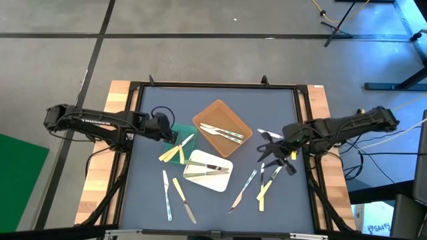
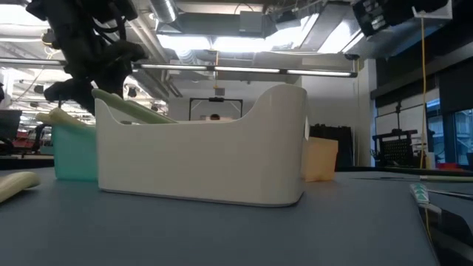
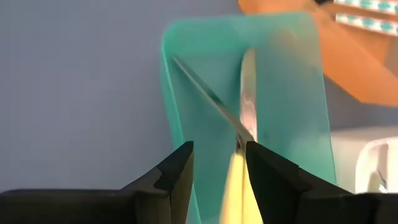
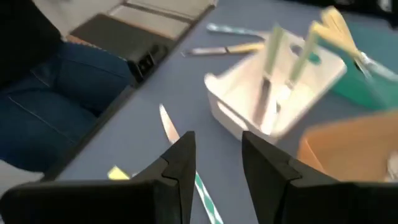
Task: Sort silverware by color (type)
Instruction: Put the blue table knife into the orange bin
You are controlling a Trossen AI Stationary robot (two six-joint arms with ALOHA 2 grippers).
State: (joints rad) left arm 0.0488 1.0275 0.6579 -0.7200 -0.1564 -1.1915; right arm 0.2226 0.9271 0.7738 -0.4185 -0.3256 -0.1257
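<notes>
Three trays sit mid-table: a green one [image 1: 181, 133], a brown one [image 1: 222, 127] holding silvery-blue pieces, and a white one [image 1: 208, 172] holding green-handled pieces [image 4: 271, 53]. Yellow-handled silverware [image 1: 172, 152] leans on the green tray's near rim, metal tips [image 3: 245, 99] inside it. My left gripper [image 3: 217, 165] hovers open over that tray, a yellow handle [image 3: 236, 186] showing below its fingers. My right gripper [image 4: 217, 152] is open above the table's right part, over a silvery-blue-handled knife [image 4: 171, 127]. More silverware [image 1: 248, 189] lies loose below it.
Loose pieces lie near the front left [image 1: 167, 195] and front right [image 1: 263, 190], and one by the right gripper [image 1: 268, 133]. Blue denim [image 4: 56, 93] shows past the table's edge. In the low view the white tray [image 2: 199, 162] fills the foreground.
</notes>
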